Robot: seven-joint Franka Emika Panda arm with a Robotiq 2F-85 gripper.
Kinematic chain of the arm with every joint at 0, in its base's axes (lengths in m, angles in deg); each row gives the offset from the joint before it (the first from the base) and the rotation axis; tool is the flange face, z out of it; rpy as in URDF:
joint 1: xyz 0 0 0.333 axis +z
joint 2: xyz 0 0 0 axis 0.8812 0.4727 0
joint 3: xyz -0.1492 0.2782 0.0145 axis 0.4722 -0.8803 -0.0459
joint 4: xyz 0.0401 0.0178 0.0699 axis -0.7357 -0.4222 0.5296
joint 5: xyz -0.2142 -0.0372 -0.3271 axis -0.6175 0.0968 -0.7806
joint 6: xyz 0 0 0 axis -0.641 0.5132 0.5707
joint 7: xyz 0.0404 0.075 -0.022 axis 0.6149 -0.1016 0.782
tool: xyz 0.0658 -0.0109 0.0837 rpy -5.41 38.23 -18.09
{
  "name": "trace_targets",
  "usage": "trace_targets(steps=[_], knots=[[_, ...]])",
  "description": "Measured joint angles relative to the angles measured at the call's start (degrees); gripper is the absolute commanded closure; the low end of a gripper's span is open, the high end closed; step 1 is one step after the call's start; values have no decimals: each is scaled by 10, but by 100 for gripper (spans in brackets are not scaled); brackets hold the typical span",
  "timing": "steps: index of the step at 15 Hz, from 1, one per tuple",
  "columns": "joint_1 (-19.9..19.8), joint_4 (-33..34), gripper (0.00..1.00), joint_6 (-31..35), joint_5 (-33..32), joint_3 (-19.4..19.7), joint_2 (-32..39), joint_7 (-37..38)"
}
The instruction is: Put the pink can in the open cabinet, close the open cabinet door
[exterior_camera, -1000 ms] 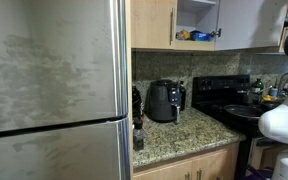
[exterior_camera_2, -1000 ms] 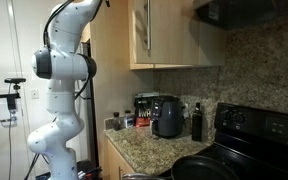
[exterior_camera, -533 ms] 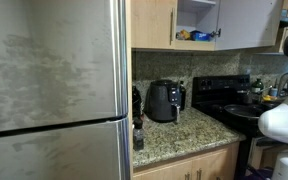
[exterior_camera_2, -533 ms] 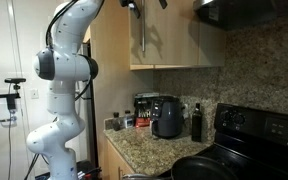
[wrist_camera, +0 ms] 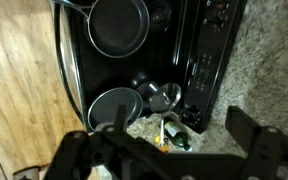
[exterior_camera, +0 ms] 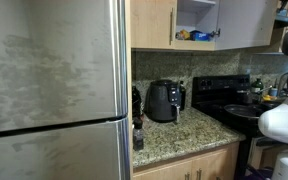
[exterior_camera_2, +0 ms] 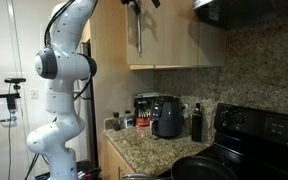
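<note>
Overhead, shows the pincer (exterior_camera_2: 141,4) at the very top of an exterior view, jaws apart and gripping nothing, in front of the cabinet door's outer face, by the top of its slim bar handle (exterior_camera_2: 139,32). Looks straight down in the wrist view, between spread fingers (wrist_camera: 84,157), onto the black stove (wrist_camera: 199,60) and its pans. Cannot make out the pink can in any view; may sit in the cabinet (exterior_camera: 197,18) behind the blue-and-yellow packet (exterior_camera: 196,35) on the shelf, yet too small to tell. Reads, therefore, as the door-closing step. Calls next for a steady sideways push on the door's outer face near the handle, swinging it shut without snagging the bar. Leaves the air fryer (exterior_camera_2: 167,116), dark bottle (exterior_camera_2: 196,122) and granite tabletop (exterior_camera_2: 144,150) well below that swing.
</note>
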Motion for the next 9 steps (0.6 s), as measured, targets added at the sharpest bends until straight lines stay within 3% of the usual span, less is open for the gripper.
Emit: trace_targets(steps=[4,9], knots=[[28,6,0,-30,49,-22,-37,-31],[105,6,0,-53,97,-22,-64,-63]])
